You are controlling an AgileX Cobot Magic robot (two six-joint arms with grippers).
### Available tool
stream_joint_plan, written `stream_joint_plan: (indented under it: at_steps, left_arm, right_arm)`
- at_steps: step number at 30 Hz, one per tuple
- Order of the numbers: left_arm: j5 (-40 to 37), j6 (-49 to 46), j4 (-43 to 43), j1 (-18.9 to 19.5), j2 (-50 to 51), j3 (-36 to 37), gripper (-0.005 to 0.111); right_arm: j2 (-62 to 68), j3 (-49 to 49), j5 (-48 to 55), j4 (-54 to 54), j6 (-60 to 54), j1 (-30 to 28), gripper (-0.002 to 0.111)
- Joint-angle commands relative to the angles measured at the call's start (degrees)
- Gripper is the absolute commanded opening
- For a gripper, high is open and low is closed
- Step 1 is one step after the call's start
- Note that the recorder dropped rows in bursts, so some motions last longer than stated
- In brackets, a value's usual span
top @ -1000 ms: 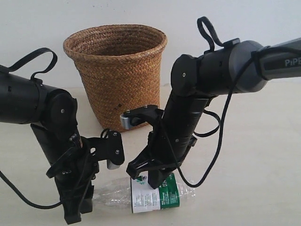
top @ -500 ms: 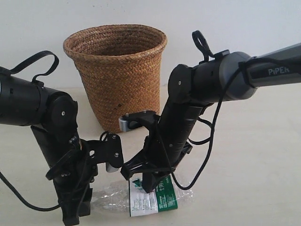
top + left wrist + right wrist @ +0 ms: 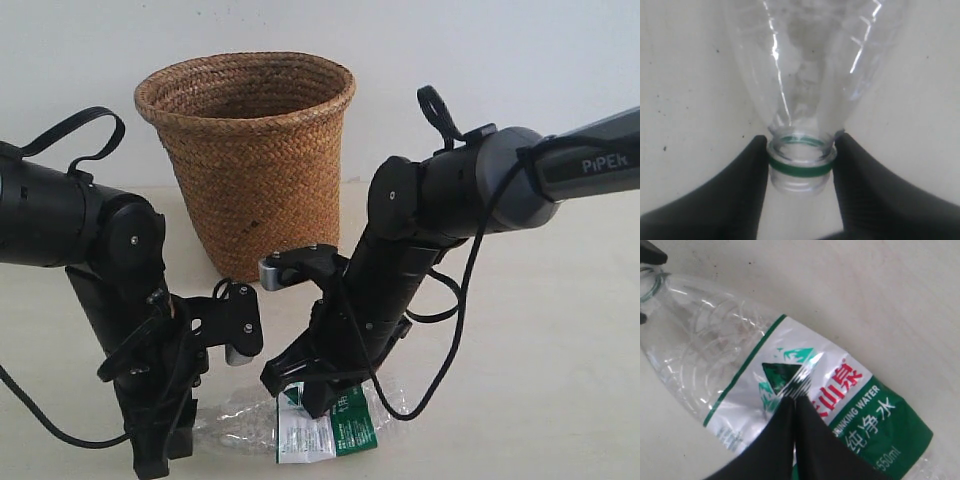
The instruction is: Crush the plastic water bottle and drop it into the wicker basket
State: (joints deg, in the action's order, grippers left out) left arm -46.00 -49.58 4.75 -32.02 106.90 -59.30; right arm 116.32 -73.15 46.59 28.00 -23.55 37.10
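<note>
Crushing step: left gripper (image 3: 800, 150) clamps the plastic water bottle (image 3: 315, 438) neck, closed right gripper (image 3: 794, 399) presses it; later, lift to wicker basket (image 3: 250, 160) at 12 o'clock.

We see our left pincer (image 3: 800, 150) holding the neck of the clear bottle (image 3: 812, 70). One black finger (image 3: 747, 185) touches each side of the neck, right at the green ring (image 3: 800, 168). The mouth of the bottle is open. The bottle lies on the pale table (image 3: 685, 80) with small dark specks, and its body has creases.
</note>
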Motion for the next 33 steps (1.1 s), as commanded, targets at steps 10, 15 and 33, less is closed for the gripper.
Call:
stream_joint_plan:
  at_steps: [10, 15, 33]
  left_arm:
    - [-0.1, 0.3, 0.5, -0.5, -0.5, -0.1, 0.004]
    - [-0.1, 0.3, 0.5, -0.5, -0.5, -0.1, 0.004]
    - [0.4, 0.3, 0.5, -0.5, -0.5, -0.1, 0.004]
  right_arm:
    - [0.4, 2.6, 2.5, -3.0, -1.1, 0.0, 0.000]
    - [-6.8, 1.5, 3.7, -3.5, -1.1, 0.0, 0.000]
    - [-72.9, 5.6, 9.5, -25.3, 11.6, 0.0, 0.000]
